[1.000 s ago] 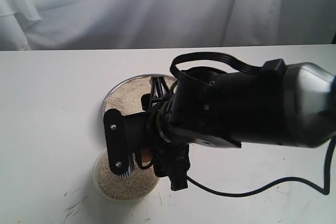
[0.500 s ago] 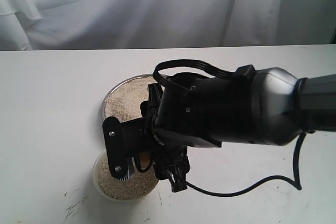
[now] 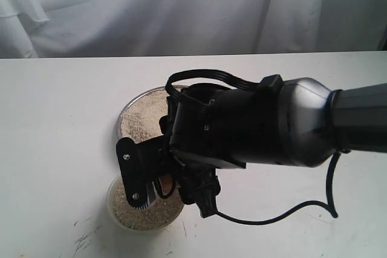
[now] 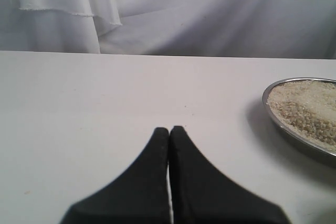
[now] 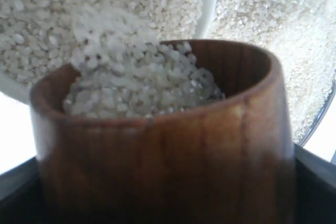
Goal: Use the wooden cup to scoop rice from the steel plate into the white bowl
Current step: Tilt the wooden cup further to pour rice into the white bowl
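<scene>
Lower left in the exterior view, the right gripper (image 3: pixel 152 187) pinches the wooden cup (image 5: pixel 168 145), heaped with rice (image 5: pixel 136 85) (blurred at the lip), over the white bowl (image 3: pixel 110 206) just below the steel plate (image 3: pixel 120 120). The left gripper (image 4: pixel 169 132) is pressed together, empty.
</scene>
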Motion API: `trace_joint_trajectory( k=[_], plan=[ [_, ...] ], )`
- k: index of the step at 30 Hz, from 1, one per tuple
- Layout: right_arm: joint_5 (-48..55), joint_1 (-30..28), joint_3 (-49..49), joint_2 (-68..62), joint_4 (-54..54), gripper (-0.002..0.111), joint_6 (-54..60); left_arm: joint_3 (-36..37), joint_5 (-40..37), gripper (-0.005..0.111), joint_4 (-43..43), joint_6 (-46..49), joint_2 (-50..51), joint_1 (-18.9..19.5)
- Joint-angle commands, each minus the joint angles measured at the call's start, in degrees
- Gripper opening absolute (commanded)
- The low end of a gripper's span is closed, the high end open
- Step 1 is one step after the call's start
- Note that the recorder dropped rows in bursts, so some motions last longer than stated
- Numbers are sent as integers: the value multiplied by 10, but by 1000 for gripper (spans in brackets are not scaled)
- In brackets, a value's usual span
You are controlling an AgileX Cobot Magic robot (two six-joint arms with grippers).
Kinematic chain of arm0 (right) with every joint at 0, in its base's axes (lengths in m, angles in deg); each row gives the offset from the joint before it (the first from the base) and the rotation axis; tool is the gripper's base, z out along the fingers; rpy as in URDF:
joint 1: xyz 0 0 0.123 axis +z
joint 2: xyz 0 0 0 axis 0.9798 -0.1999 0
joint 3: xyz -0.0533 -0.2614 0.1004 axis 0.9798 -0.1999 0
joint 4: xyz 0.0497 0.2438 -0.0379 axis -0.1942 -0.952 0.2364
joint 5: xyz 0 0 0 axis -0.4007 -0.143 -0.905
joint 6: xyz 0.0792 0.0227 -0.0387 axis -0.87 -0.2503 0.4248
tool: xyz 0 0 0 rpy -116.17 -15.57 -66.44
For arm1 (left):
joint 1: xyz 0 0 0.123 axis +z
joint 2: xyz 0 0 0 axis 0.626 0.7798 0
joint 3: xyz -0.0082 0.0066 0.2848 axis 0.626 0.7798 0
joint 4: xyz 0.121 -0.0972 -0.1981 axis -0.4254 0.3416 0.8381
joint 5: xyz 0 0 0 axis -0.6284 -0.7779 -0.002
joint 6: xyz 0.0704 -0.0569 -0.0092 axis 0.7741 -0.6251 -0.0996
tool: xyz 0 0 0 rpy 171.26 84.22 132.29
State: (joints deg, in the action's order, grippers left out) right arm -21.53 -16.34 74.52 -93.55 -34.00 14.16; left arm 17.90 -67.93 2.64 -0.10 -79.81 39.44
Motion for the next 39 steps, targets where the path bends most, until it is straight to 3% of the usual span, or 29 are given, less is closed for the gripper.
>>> trace_joint_trajectory(
  k=[1,39],
  plan=[
    [2,2,21,-2,10,0,4,3,4,0,0,-2,-3,-1],
    [37,29,22,-11,125,0,-3,3,4,0,0,-2,-3,-1]
  ],
)
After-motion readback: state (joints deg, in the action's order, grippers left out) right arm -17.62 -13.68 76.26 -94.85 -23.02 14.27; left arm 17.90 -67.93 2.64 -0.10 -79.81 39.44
